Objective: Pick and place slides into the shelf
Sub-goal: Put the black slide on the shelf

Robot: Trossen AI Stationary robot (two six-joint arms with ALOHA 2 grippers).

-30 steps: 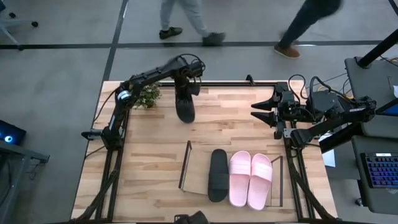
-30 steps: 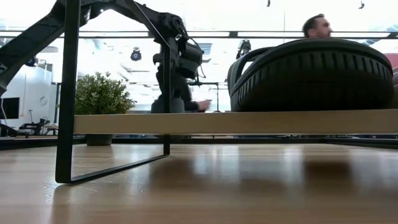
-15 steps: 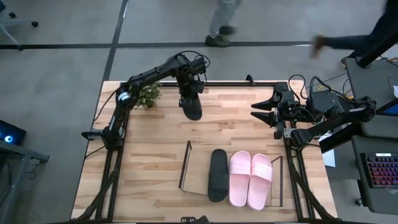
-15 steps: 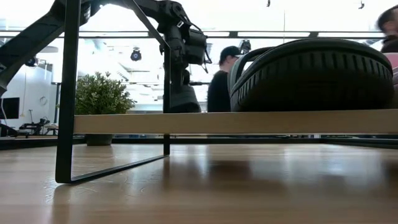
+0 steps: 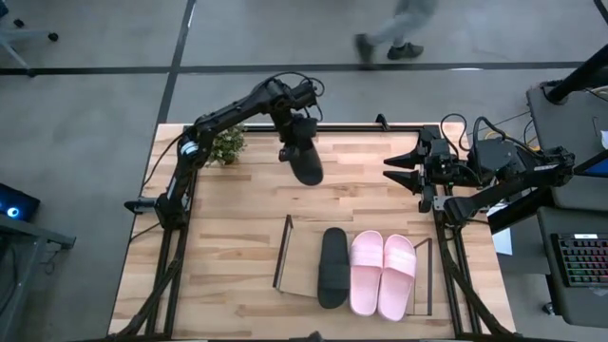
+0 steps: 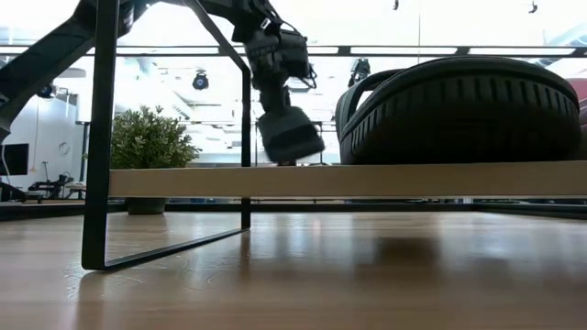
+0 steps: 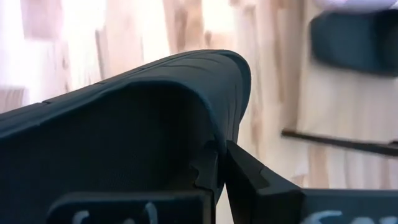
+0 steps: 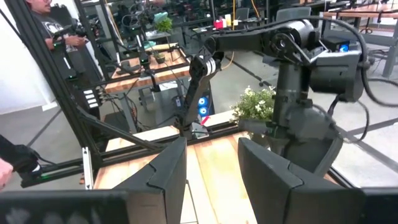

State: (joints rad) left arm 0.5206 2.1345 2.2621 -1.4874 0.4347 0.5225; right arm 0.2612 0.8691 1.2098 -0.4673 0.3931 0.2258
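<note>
My left gripper [image 5: 294, 141] is over the far middle of the table, shut on a matte black slide [image 5: 305, 163] that hangs clear of the wood [image 6: 290, 134]. A second black slide [image 5: 332, 268] and two pale pink slides [image 5: 382, 275] lie flat on the shelf [image 5: 302, 285], side by side toward its right end. In the low view the black slide [image 6: 459, 110] rests on the shelf board [image 6: 275, 181]. My right gripper [image 5: 401, 171] waits open at the table's right edge [image 8: 211, 180]. My left gripper pinches the black slide between its two fingers at one end, by the edge of the sole [image 7: 217, 134], coming from above. One finger [image 7: 252, 174] shows against the ribbed sole. The slide hangs below the fingers, tilted, its lower end [image 6: 295, 147] clear of the table.
A small potted plant [image 5: 226, 147] stands at the far left of the table. The shelf's dark metal end frames [image 5: 282, 252] rise at both ends [image 6: 99, 137]. Bare board remains on the shelf left of the black slide. A person walks on the floor beyond the table [image 5: 389, 38].
My left gripper has risen and moved toward the table's right, staying shut on the black slide. The slide has risen higher above the table and swung from hanging straight down into a tilt. People have walked across the floor behind.
</note>
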